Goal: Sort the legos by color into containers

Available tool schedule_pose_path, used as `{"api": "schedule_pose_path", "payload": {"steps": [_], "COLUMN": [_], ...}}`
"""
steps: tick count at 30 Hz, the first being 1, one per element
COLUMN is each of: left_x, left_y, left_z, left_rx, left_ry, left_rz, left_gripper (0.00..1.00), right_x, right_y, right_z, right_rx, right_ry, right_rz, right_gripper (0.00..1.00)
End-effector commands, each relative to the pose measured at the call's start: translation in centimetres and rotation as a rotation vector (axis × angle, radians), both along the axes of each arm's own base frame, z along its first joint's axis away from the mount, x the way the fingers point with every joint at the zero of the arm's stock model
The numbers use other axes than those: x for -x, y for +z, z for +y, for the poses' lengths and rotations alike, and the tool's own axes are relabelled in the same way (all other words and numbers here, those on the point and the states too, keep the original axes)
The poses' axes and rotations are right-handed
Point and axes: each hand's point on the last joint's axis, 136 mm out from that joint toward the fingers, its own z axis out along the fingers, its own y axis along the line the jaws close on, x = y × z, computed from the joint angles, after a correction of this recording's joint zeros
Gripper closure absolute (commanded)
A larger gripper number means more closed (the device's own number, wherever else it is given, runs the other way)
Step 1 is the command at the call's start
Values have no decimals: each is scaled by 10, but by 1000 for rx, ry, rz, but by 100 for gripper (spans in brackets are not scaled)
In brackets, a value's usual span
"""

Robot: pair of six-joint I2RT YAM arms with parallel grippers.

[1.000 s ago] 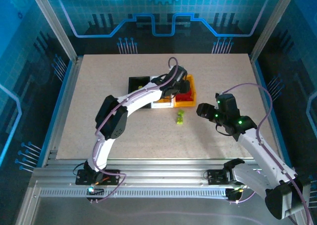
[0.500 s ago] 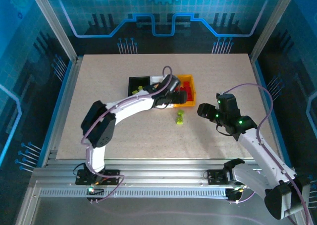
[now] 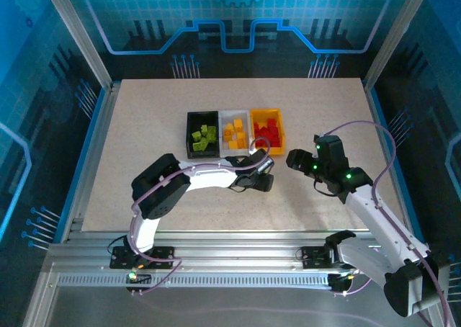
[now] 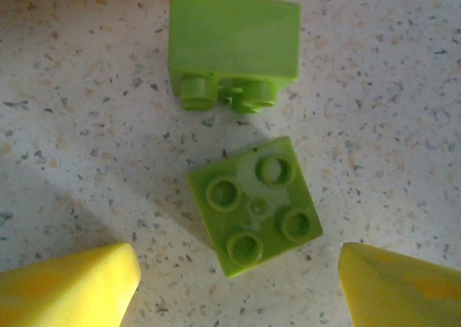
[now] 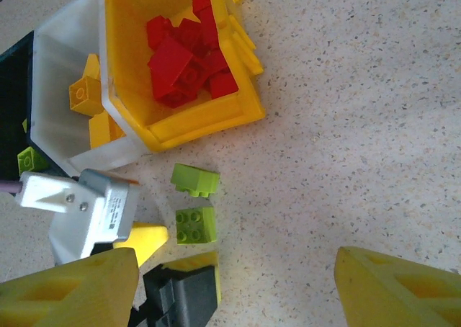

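- Two lime green legos lie loose on the speckled table (image 3: pixel 144 125), just on the near-edge side of the containers and close to the yellow-orange bin's near corner.
- The studs-up lego (image 4: pixel 256 206) is a square brick with four round studs. The tipped lego (image 4: pixel 234 50) lies on its side with its studs towards the first. The two are close together but apart.
- The three joined containers sit near the table's middle, a little towards the far edge.
- The black bin (image 3: pixel 191 125) holds green legos (image 3: pixel 204 137).
- The white bin (image 5: pixel 61 89) holds yellow-orange legos (image 5: pixel 86 96).
- The yellow-orange bin (image 5: pixel 126 53) holds red legos (image 5: pixel 184 60).
- The left tool (image 4: pixel 234 291) hangs low over the studs-up lego. Its yellow fingers (image 4: pixel 68 284) are spread wide on either side, with a gap each way, and grip nothing.
- The right tool (image 5: pixel 234 291) hangs above bare table towards the right edge, its fingers wide apart and empty.
- The white camera housing (image 5: pixel 75 212) on the left wrist stands in front of the white bin's near corner in the right wrist view.
- An aluminium frame (image 3: pixel 216 258) runs along the near edge.
- A blue patterned backdrop (image 3: pixel 238 24) rises beyond the far edge.
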Motion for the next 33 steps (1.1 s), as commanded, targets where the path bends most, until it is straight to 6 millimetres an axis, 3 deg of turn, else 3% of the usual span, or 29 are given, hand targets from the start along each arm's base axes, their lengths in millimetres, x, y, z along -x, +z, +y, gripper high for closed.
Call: {"api": "schedule_pose_path", "payload": {"steps": [1,5,11,15,18,22,26,30,33], "left_x": [-22,-27,-23,-14,-9,-13,-31,-62,-89], "left_y": [4,-5,-3,10,31,67,97,102,100], "left_z": [-9,-14,-10,0,15,51,108,164,192], "left_rx": [-19,-31,-31,-19,9,66,58,36,32], "left_ry": [2,-2,5,21,52,147,271,429,526], "left_rz": [-77,-74,-62,-58,-74,-103,-179,-195,-205], "left_gripper": [28,36,56,63,65,65,64,64,64], "right_x": [2,3,3,2,0,-1,-2,-3,-3], "right_y": [4,2,2,2,1,-1,-6,-10,-12], "right_z": [-7,-7,-9,-9,-8,-6,-5,-4,-3], "right_rx": [-4,-3,-2,-6,-11,-21,-30,-35,-33], "right_ry": [-23,-22,-28,-31,-30,-27,-26,-28,-27], "right_rz": [-10,-7,-9,-9,-9,-5,1,10,16], "right_gripper": [26,26,26,26,26,26,26,26,26]}}
